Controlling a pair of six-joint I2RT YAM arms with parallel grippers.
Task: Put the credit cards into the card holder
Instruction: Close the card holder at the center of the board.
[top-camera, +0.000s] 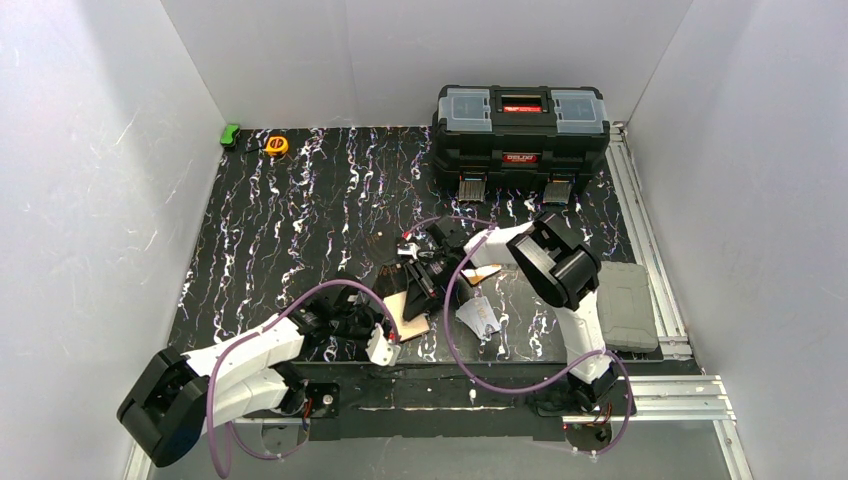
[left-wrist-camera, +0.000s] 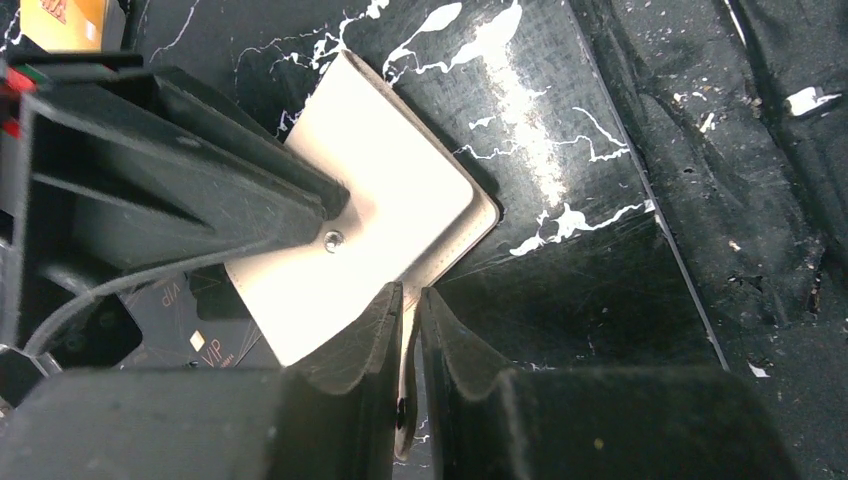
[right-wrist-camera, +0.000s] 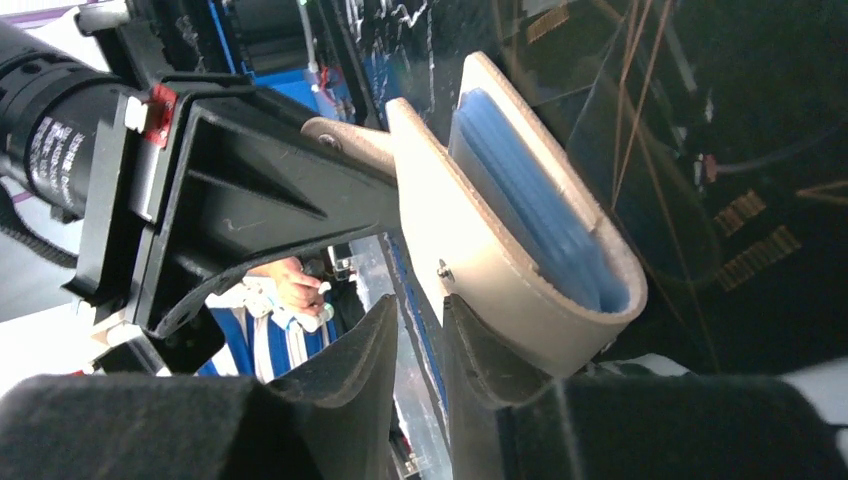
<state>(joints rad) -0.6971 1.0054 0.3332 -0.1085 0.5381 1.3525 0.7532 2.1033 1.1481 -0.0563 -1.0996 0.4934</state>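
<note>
The left gripper (left-wrist-camera: 408, 330) is pinched tight on a thin edge of the holder (left-wrist-camera: 400, 200). The right gripper (right-wrist-camera: 420, 330) has its fingers almost together against the holder, and I cannot tell whether they grip it. The holder sits between them at the table's (top-camera: 300, 220) near middle with the blue card (right-wrist-camera: 530, 200) inside, the silver card (top-camera: 480, 316) just to its right.

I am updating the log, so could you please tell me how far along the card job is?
Done: the light blue card sits inside the card holder. In hand: the left gripper pinches one flap of the holder, the right gripper is against the pocket side. Left: the silver-white card and the orange-yellow card lie on the table, outside the holder.
</note>
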